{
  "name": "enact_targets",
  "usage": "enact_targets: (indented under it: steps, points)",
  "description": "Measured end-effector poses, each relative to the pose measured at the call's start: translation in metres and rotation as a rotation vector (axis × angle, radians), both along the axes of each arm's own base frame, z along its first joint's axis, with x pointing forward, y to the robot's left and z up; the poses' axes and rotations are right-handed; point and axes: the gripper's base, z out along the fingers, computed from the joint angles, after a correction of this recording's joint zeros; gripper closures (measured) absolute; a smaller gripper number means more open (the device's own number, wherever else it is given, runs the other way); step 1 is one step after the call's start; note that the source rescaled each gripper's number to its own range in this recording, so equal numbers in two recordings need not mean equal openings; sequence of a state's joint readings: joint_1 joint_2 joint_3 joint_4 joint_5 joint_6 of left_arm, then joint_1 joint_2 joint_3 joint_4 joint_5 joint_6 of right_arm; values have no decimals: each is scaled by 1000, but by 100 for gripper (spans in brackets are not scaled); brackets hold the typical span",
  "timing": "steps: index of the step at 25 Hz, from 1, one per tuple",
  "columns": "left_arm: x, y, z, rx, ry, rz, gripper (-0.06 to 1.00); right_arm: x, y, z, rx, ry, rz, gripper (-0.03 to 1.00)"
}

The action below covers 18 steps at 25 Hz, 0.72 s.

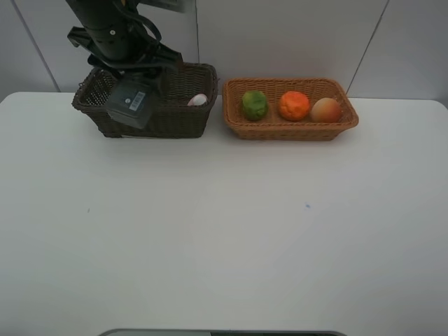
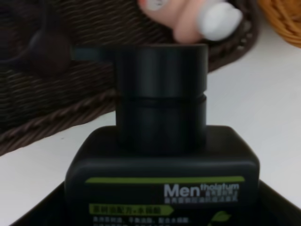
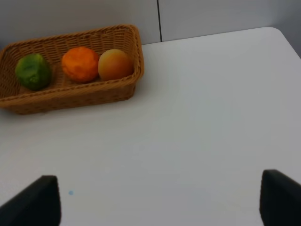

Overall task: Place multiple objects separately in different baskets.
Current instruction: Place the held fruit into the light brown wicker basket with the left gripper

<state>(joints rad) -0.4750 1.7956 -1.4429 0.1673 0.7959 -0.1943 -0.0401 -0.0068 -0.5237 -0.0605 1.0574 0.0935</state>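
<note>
White table (image 1: 224, 238) filled the overhead view. Dark brown basket (image 1: 143, 115) sat at 11 o'clock, tan basket (image 1: 290, 126) touching-close beside it at 1 o'clock. Left arm (image 1: 112, 31) hung over the dark basket. Left gripper (image 2: 155, 207) clamped on the dark flat bottle (image 2: 162, 160), held above the basket's front wall. Tan basket held, left to right, green fruit (image 1: 254, 105), orange (image 1: 294, 106), peach (image 1: 325, 110). Pink white-capped bottle (image 1: 198, 100) lay inside the dark basket's right end. Right gripper (image 3: 160, 200) stood wide, empty, over bare table.
</note>
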Motion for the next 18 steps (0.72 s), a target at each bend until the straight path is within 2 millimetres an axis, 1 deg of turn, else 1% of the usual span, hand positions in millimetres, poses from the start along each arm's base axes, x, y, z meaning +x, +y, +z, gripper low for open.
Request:
enact_targets:
  steps: [4, 7, 13, 15, 18]
  points:
    - [10, 16, 1, -28, -29, 75, 15, 0, 0, 0, 0, 0, 0, 7]
    - [18, 23, 3, -49, -73, 96, 15, 0, 0, 0, 0, 0, 0, 7]
    - [31, 17, 12, -136, -243, 59, 15, 0, 0, 0, 0, 0, 0, 7]
    - [39, 15, 11, -167, -301, 49, 15, 0, 0, 0, 0, 0, 0, 7]
    - [50, 9, 0, -187, -359, 16, 15, 0, 0, 0, 0, 0, 0, 7]
